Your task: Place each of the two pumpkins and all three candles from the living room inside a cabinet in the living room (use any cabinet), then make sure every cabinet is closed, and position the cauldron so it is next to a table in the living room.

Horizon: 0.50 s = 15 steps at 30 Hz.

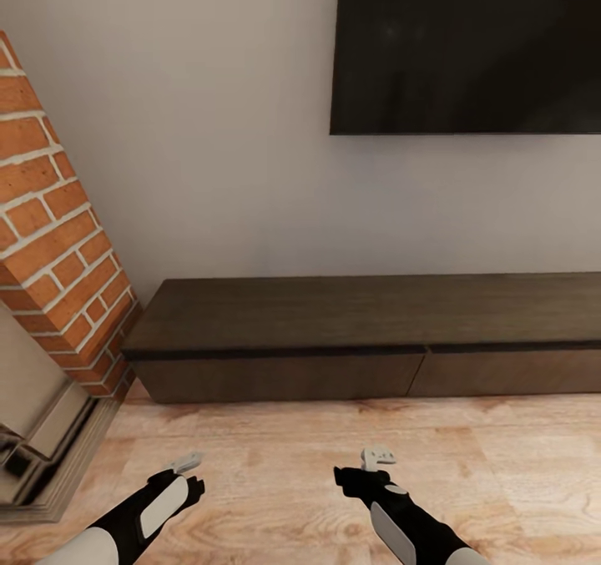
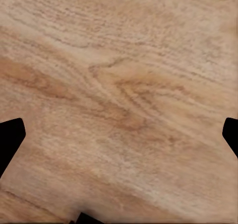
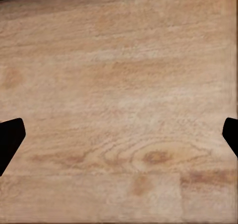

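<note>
Nearest to me, both arms reach out low over the pale wooden floor (image 1: 275, 448). The left pincer (image 1: 185, 463) hangs out in front of the left arm, and the right pincer (image 1: 377, 456) does the same on the right, the two well apart from each other. Seen from each wrist, the dark fingertips sit at opposite edges of the picture with bare floorboards between them, so both pincers stand wide apart and hold nothing; the left fingertips (image 2: 10, 137) and the right fingertips (image 3: 10, 137) frame only wood grain.

Off to the near left, a stepped stone hearth (image 1: 42, 448) sits on the floor at the foot of a red brick chimney (image 1: 58, 239) that leans up along the left edge.

Farther on, the cabinet (image 1: 367, 340) runs long and low along the wall, from just beside the brickwork all the way to the right edge. Its flat dark-brown top is bare, and its two plain front panels sit flush, with a thin seam between them right of centre, so it looks closed.

Behind it rises a light grey wall (image 1: 209, 131), and high on the right hangs a large black screen (image 1: 467, 47).
</note>
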Available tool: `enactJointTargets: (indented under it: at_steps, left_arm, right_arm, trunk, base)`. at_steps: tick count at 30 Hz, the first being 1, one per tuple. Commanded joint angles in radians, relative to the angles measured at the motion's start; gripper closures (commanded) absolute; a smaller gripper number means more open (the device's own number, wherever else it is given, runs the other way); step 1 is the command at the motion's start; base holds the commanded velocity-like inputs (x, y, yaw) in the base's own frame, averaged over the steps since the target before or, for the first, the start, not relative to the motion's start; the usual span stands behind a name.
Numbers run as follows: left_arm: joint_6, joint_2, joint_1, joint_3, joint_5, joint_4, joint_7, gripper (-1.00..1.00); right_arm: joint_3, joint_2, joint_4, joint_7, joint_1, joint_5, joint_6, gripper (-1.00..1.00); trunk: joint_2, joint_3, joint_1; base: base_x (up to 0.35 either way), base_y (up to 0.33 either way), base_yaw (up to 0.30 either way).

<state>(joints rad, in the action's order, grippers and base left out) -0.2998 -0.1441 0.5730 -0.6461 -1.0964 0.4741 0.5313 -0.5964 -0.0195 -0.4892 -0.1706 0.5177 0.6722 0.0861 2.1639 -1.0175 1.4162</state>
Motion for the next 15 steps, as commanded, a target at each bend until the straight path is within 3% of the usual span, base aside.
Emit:
enactJointTargets:
  at_steps: [1, 15]
  left_arm:
    - [0.002, 0.002, 0.001, -0.007, -0.005, -0.003, 0.007, -1.0]
    - [0.01, 0.009, 0.001, -0.006, -0.005, -0.014, 0.007, -1.0]
  right_arm:
    - [-0.008, 0.001, 0.003, -0.009, 0.001, 0.005, 0.003, -1.0]
    - [-0.008, 0.003, 0.012, -0.01, 0.001, 0.003, 0.003, -1.0]
  trunk:
    - [-0.007, 0.002, -0.004]
    - [-0.105, 0.046, -0.058]
  base:
    - [0.0, 0.0, 0.0]
    - [0.0, 0.0, 0.0]
